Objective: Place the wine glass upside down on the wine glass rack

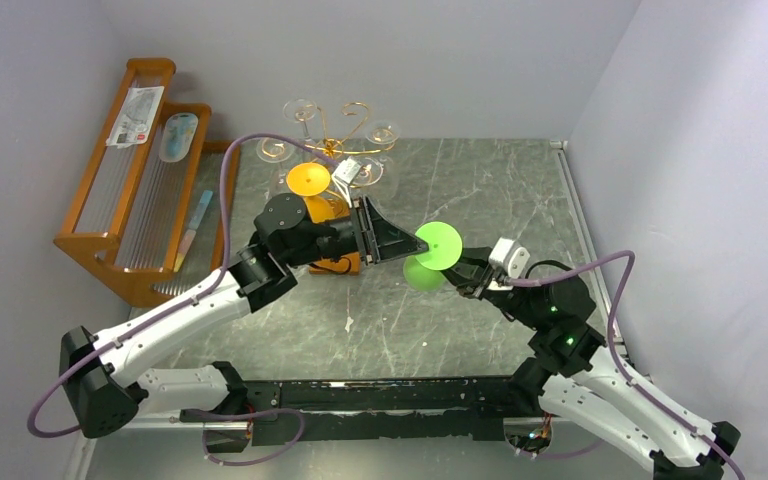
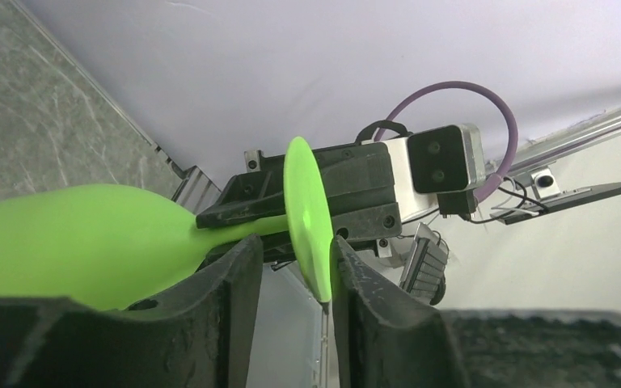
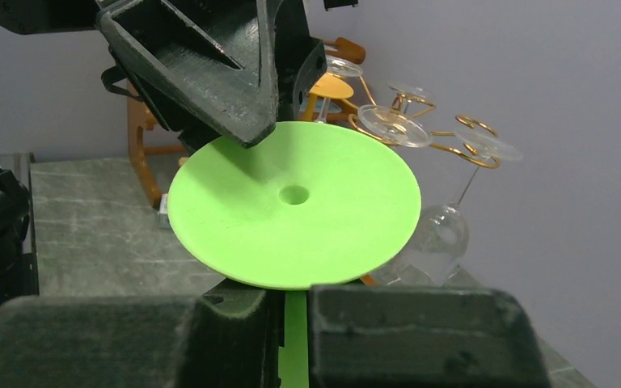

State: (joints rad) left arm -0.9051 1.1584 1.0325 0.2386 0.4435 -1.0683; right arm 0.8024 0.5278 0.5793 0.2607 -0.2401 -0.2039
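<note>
The green wine glass [image 1: 436, 245] hangs in the air over the table [image 1: 500, 180], between the two arms and just in front and to the right of the wine glass rack [image 1: 332, 135], not yet on it. The right tool [image 1: 463, 272] is pressed together on the stem just behind the foot, so the bowl sticks out to one side and the flat round foot is offered to the other arm. The left tool [image 1: 400, 243] stands part-spread astride the rim of that foot. In the left wrist view one finger [image 2: 348, 283] touches the disc, while a gap shows on the other side, so it is not pinching yet. This looks like a handover, likely because the left arm sits nearer the rack. A hold on the foot would also leave the stem free to slide into one of the gold wire curls with the bowl hanging down, the way the clear glasses [image 1: 300, 110] already hang there. An orange glass [image 1: 308, 179] hangs on the near side, so a free curl must be chosen. A thin disc held by its edge may pivot, so the right tool should keep its hold until the left tool is firm.
</note>
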